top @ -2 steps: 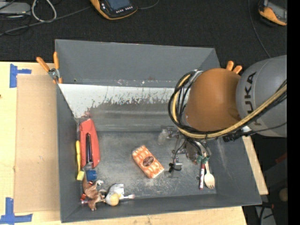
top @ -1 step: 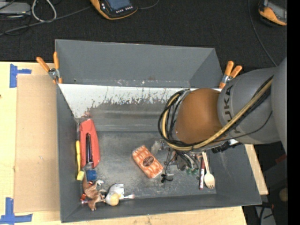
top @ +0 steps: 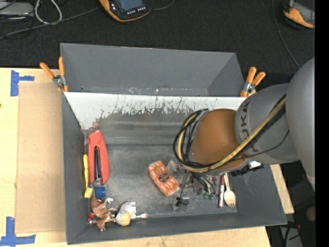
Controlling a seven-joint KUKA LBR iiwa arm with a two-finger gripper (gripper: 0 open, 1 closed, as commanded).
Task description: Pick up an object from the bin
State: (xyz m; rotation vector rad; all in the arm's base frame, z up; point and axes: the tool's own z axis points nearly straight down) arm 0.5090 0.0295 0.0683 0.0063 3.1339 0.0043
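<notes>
My claw (top: 183, 193), open or closed I cannot tell, sits just right of the orange ribbed toy (top: 163, 178), which slants toward it.

My orange wrist cover (top: 216, 135) and cables (top: 186, 138) hide most of the gripper (top: 182, 197) and the bin (top: 128, 163) floor beneath. Tan wooden fork (top: 229, 196) pokes out from under them, upper end covered. Small toy figures (top: 110, 213) in the near left corner are too tiny for me to identify.
</notes>
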